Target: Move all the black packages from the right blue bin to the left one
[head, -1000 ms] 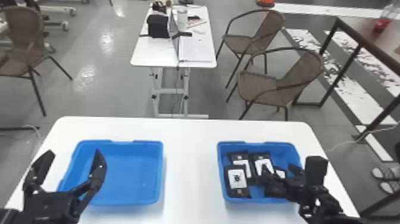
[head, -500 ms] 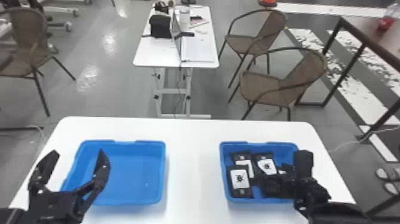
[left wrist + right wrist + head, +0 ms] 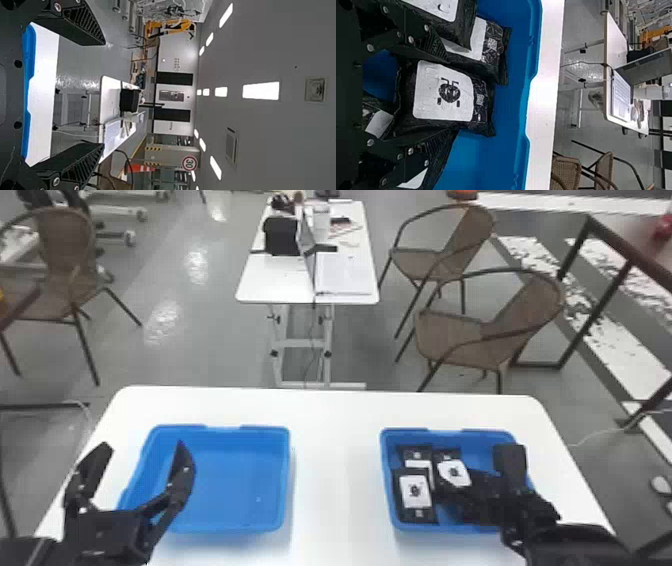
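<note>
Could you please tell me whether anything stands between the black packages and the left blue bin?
The facing walls of the right bin and left bin stand in the way; the left gripper also shows across the left bin's left side.

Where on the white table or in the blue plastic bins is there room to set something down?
The white table is bare between the bins. The left blue bin has open floor, though the left gripper reaches over its left side. The right blue bin is crowded by black packages with white labels and the right gripper.
</note>
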